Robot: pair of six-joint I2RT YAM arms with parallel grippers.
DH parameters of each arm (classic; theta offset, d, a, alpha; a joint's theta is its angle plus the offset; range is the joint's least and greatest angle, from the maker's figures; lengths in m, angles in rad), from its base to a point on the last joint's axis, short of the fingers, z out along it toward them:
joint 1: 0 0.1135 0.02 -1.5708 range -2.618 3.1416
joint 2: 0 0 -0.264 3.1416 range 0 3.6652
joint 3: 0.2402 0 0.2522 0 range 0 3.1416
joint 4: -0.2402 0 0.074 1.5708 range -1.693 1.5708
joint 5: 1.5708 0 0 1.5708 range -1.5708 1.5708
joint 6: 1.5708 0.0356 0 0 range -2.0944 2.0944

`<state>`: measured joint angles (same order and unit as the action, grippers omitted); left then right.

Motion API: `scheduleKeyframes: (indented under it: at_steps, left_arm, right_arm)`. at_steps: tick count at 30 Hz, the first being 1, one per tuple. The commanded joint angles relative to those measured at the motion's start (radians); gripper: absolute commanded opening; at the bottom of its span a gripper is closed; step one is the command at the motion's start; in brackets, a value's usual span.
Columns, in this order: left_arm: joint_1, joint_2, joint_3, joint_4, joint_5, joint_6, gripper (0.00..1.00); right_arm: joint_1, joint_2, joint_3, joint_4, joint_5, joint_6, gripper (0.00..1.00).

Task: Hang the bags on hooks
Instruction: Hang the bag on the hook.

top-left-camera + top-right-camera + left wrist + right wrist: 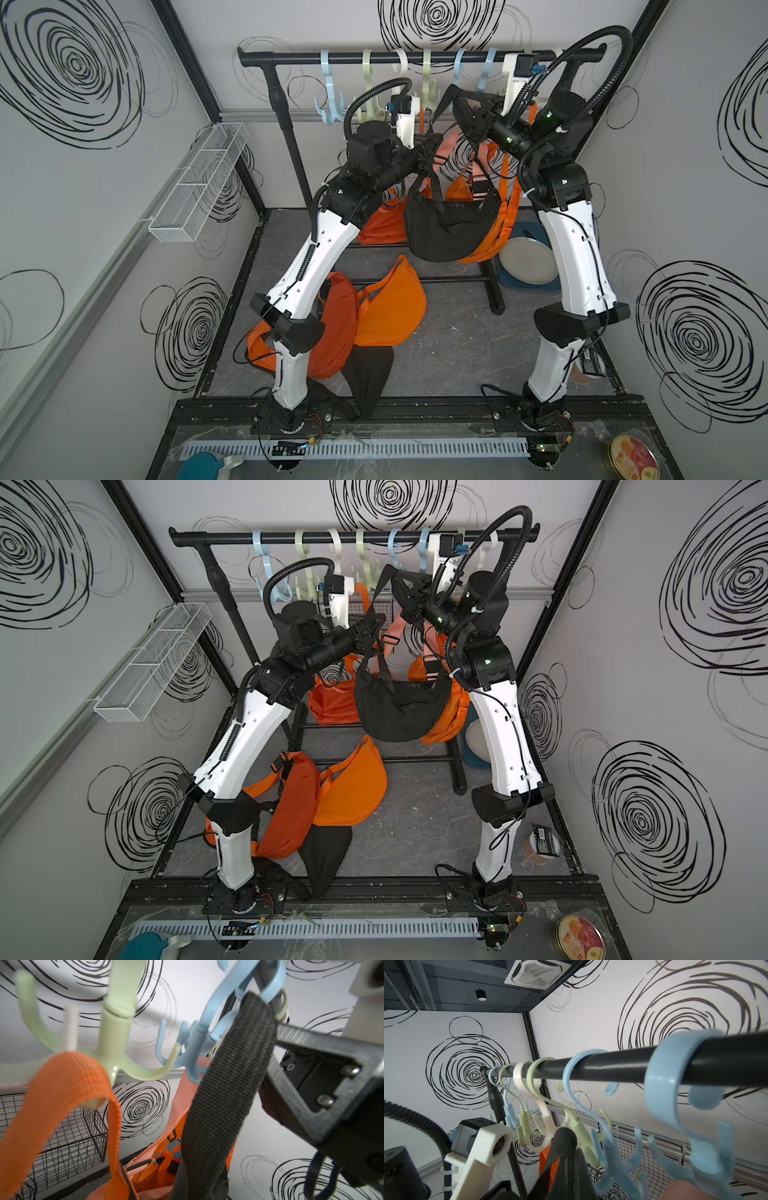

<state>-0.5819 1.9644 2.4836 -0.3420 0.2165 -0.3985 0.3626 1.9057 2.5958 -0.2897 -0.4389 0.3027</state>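
A blue tray [510,283] holds 1 grey plate [528,259] on the floor well below the rail [415,56], toward its right-arm end. A white wire basket [195,187] hangs on the wall beyond the rail's other end. The black bag [449,232] dangles below the rail's middle, its long axis parallel to the rail and its rounded belly down. Its strap [228,1084] climbs toward the rail. The left gripper [430,145] is clamped tight on the strap partway up. The right gripper [460,102], also closed, pinches the strap's top fold just under the rail, beside the blue hooks [612,1147].
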Motion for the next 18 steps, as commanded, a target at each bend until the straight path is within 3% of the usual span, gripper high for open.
scheduleKeyframes:
  at_steps: [1,5,18]
  left_arm:
    - [0.025,0.028,0.036,0.107,0.031,-0.069,0.00]
    - [0.030,0.061,0.050,0.110,0.037,-0.078,0.00]
    - [0.036,0.131,0.078,0.092,0.058,-0.076,0.00]
  right_arm:
    - [-0.007,-0.007,0.040,0.018,0.023,0.020,0.00]
    - [-0.007,-0.005,0.040,0.001,0.091,0.003,0.00]
    - [-0.002,0.029,0.038,-0.039,0.140,-0.016,0.00]
